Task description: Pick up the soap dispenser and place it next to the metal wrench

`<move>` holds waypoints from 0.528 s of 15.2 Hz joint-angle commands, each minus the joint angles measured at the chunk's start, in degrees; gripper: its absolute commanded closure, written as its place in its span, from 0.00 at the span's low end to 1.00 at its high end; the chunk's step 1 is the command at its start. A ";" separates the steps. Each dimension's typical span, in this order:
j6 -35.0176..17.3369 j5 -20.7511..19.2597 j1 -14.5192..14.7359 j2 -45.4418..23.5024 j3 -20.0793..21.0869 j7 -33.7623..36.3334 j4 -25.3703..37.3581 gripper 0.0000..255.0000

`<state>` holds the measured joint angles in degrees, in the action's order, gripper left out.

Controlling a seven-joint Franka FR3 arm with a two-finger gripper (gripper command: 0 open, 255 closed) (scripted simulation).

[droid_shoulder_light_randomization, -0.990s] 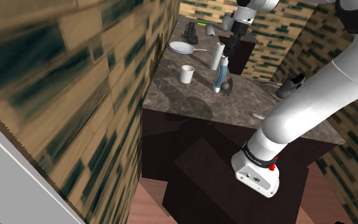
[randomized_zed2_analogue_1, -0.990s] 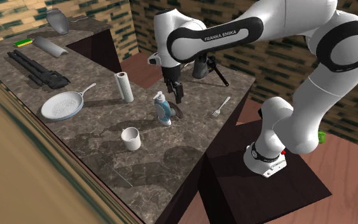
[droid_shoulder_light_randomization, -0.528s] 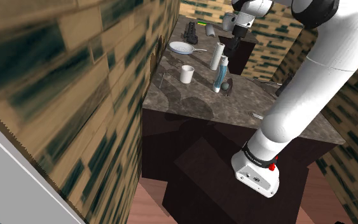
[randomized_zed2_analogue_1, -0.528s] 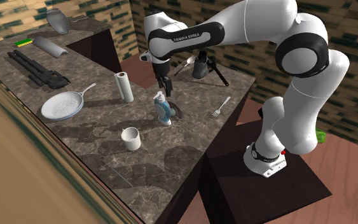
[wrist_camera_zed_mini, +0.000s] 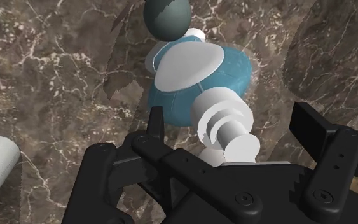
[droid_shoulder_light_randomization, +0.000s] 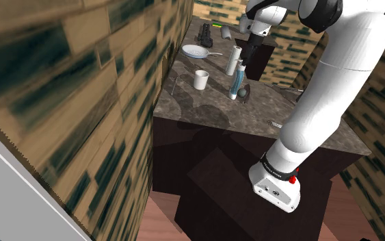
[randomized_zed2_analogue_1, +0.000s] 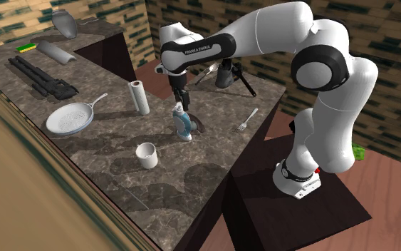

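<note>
Got the gripper (randomized_zed2_analogue_1: 180,98) right over the soap dispenser (randomized_zed2_analogue_1: 182,123), jaws wide and holding nothing

The blue-bodied dispenser stands upright on the marbled counter (randomized_zed2_analogue_1: 191,182), near the paper towel roll (randomized_zed2_analogue_1: 139,97), and in the wrist view my fingers (wrist_camera_zed_mini: 156,124) straddle its white pump without touching it. My worry: if I close this high I only catch the round pump, so the bottle could swivel, slip out or tip over. The drop spot is fuzzy too: I think the wrench (randomized_zed2_analogue_1: 206,71) is that silvery bit at the counter's far end, but can't swear to it. Count on the counter: 1 dispenser, 1 roll, 1 white cup (randomized_zed2_analogue_1: 145,154), 1 frying pan (randomized_zed2_analogue_1: 69,118), 1 fork (randomized_zed2_analogue_1: 246,119).
</note>
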<state>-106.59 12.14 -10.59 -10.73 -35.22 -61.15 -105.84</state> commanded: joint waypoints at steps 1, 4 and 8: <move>-1.43 0.33 0.08 -0.36 0.15 -0.16 -1.12 0.00; -1.85 0.41 0.10 -0.44 0.19 -0.21 -1.48 0.00; -1.85 0.41 0.10 -0.44 0.19 -0.21 -1.47 0.00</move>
<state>-108.43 12.55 -10.48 -11.17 -35.03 -61.36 -107.31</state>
